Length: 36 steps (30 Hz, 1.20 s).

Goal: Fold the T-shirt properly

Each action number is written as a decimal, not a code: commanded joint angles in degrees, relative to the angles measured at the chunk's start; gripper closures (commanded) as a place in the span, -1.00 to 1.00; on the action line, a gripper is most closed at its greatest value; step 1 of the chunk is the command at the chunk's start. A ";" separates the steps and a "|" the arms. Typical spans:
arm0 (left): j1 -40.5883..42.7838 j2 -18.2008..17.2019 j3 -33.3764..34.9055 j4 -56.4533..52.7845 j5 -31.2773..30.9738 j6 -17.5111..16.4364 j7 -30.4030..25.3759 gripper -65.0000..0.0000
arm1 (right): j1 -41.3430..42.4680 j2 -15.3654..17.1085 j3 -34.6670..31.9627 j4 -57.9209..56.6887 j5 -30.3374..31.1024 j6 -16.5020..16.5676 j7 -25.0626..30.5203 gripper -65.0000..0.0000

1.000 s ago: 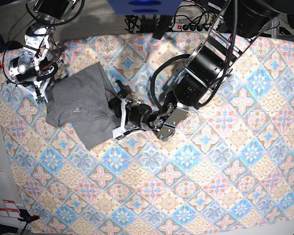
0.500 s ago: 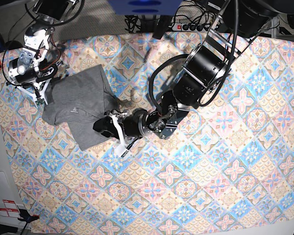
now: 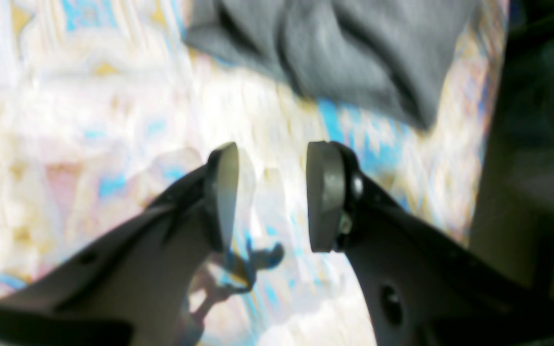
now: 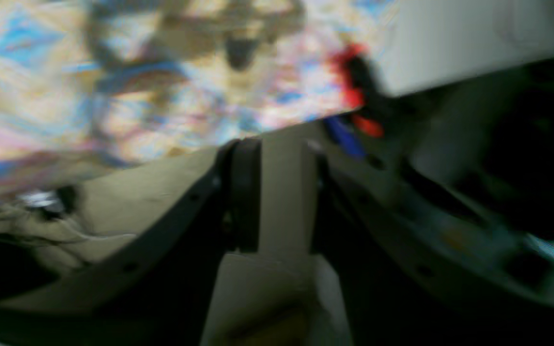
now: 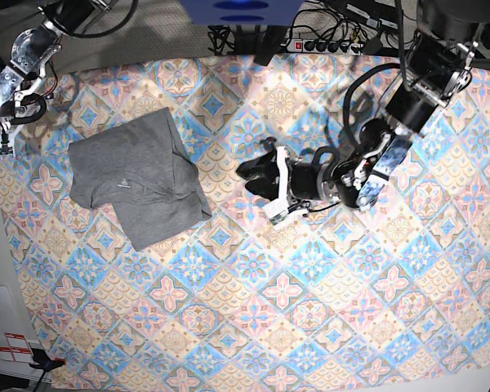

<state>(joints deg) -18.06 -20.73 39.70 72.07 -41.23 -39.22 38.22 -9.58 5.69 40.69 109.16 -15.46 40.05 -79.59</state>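
Here the T-shirt (image 5: 139,181) is laid folded near the tablecloth's (image 5: 327,327) left edge; the left gripper (image 3: 270,202) is held apart and empty, and the right gripper (image 4: 277,192), though blurred, seems parted too.

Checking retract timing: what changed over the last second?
The left gripper pulled back off the T-shirt, toward the right in the base view, jaws open and empty. The right gripper withdrew toward the tablecloth's far-left corner. The shirt's right edge settled flatter; otherwise it lies folded where it was.
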 commanded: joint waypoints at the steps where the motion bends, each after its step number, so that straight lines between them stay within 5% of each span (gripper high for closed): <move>1: -0.35 -1.47 -0.27 4.10 -1.45 1.38 -1.51 0.32 | -0.04 0.59 0.32 1.03 -1.72 -0.05 -0.41 0.56; 7: 12.83 -9.64 -11.62 17.55 -2.24 4.89 -1.51 0.32 | -0.57 0.42 -4.69 0.95 -10.95 -0.05 -0.41 0.56; 16: 33.49 -13.07 -29.11 29.77 2.51 4.89 -1.69 0.32 | -4.35 -5.56 -7.76 0.77 -26.07 -0.05 5.09 0.56; 26: 51.69 -6.39 -44.23 35.75 15.61 4.63 -2.13 0.32 | -9.89 -9.43 -7.50 0.59 -31.09 -0.05 10.89 0.56; 36: 63.30 -1.20 -44.05 35.84 28.00 4.54 -10.48 0.32 | -12.79 -9.43 -7.41 0.51 -30.91 -0.05 10.80 0.56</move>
<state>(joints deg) 44.62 -21.45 -3.99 107.00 -12.73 -34.48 28.80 -22.00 -4.16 32.97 108.77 -44.97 40.29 -68.07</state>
